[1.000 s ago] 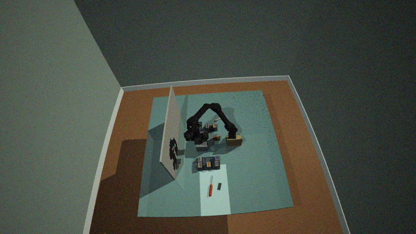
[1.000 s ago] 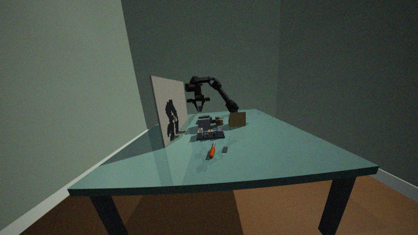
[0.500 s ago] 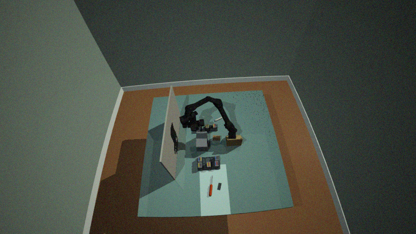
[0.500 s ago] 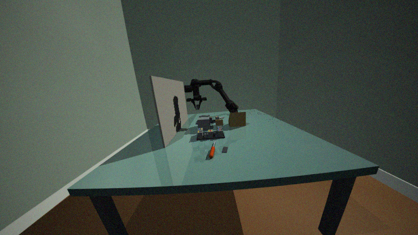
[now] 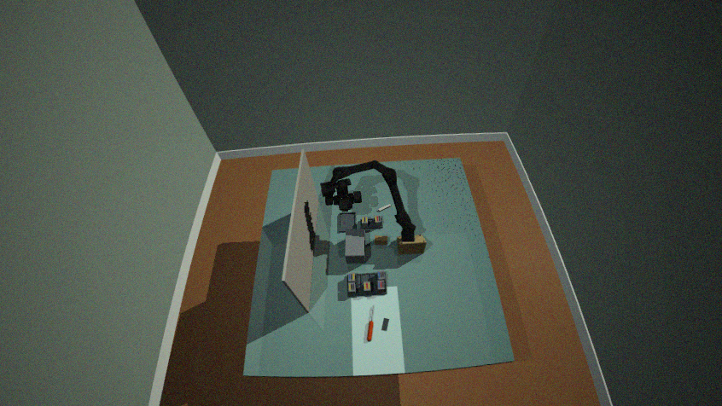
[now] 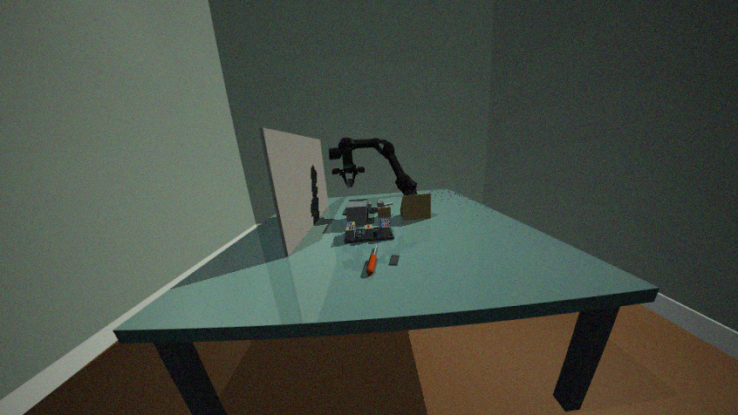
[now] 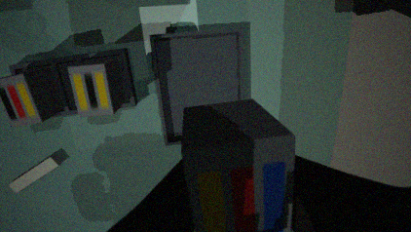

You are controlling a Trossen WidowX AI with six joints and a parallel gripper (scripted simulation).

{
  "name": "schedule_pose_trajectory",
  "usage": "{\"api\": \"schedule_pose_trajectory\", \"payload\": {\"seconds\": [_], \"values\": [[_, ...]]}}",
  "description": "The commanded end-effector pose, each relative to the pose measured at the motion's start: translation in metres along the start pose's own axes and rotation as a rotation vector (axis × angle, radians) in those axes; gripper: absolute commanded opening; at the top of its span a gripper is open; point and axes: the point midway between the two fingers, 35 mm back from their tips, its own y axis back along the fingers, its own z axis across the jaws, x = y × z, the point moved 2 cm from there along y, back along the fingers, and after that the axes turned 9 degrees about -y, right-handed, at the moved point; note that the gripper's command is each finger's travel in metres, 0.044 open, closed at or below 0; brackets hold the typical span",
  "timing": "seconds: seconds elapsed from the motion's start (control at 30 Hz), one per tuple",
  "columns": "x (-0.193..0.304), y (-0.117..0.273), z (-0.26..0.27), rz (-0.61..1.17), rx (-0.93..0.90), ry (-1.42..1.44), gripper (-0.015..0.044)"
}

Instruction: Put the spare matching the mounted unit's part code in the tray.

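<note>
My gripper (image 5: 345, 205) (image 6: 350, 182) (image 7: 227, 161) is shut on a dark spare with yellow, red and blue stripes, held high above the table. The tray (image 5: 346, 222) (image 7: 205, 68) is shallow and grey, with nothing seen in it; in the wrist view the held spare (image 7: 219, 127) overlaps its near edge. Two spares stand in the rear rack beside the tray: one (image 7: 18, 99) striped black, red, yellow, the other (image 7: 91, 90) yellow, black, yellow. Several more stand in the front rack (image 5: 367, 277). A grey box (image 5: 354, 246) (image 6: 356, 210) stands between tray and front rack; I cannot tell whether it is the mounted unit. No code shows on it.
A tall pale panel (image 5: 298, 242) (image 6: 294, 195) stands on the left. A pale stick (image 5: 384, 207) (image 7: 36, 173) lies behind the rear rack. A small brown block (image 5: 381, 240) is near the arm base. A red-handled screwdriver (image 5: 370, 330) (image 6: 372, 264) and a dark plate (image 5: 385, 324) (image 6: 393, 260) lie in front.
</note>
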Motion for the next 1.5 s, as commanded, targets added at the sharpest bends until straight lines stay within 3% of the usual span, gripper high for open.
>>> {"api": "schedule_pose_trajectory", "payload": {"seconds": [0.0, 1.47], "values": [[0.005, 0.004, 0.000, 0.000, 0.014, 0.005, 0.0000], [0.002, -0.032, -0.006, -0.013, 0.002, 0.001, 0.0000]]}}
